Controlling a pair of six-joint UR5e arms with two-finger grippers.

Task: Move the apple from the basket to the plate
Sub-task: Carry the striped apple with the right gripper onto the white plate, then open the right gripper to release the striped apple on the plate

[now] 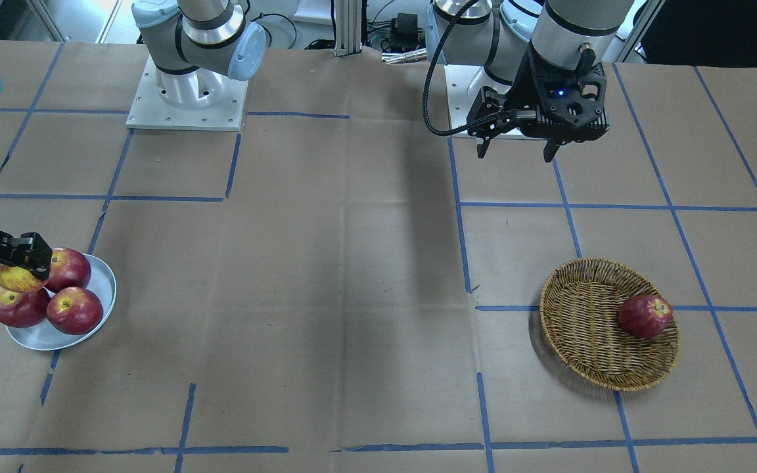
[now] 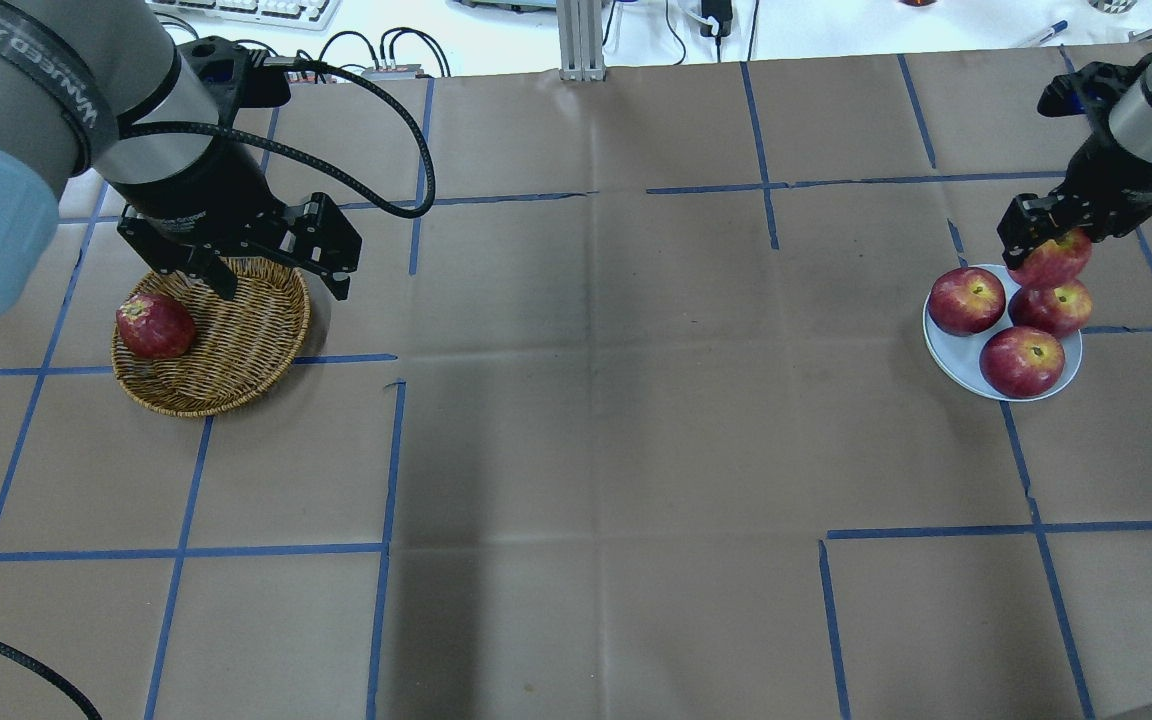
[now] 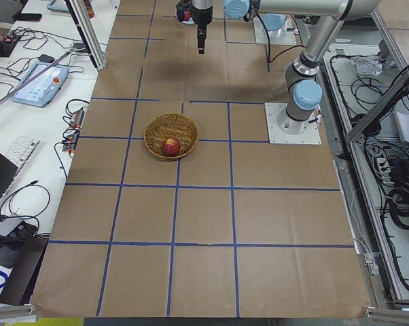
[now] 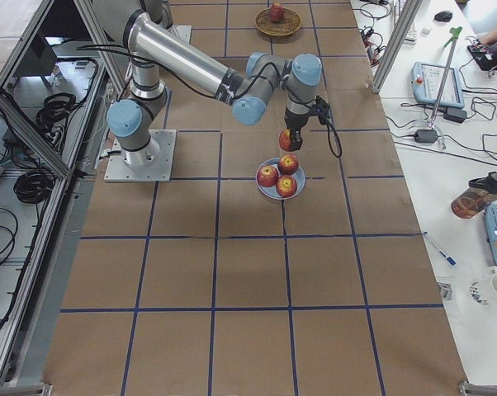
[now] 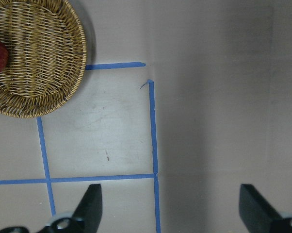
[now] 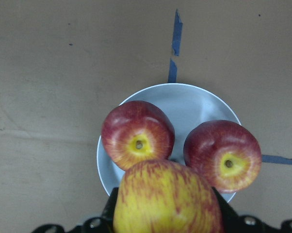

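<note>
The yellow-streaked apple (image 6: 168, 199) is held in my right gripper (image 2: 1046, 255), which is shut on it, a little above the rim of the pale blue-grey plate (image 2: 951, 355). In the front view the apple (image 1: 14, 279) hangs over the left part of the plate (image 1: 106, 282). Three dark red apples (image 2: 1021, 361) lie on the plate. The wicker basket (image 2: 246, 330) stands at the other end of the table with one dark red apple (image 2: 155, 326) in it. My left gripper (image 2: 284, 290) is open and empty, raised above the table beside the basket (image 5: 39, 58).
Brown paper with blue tape lines (image 1: 464, 256) covers the table. The two arm bases (image 1: 184, 98) stand at the robot's side. The plate is crowded: two of its apples (image 6: 138, 133) lie right under the held one.
</note>
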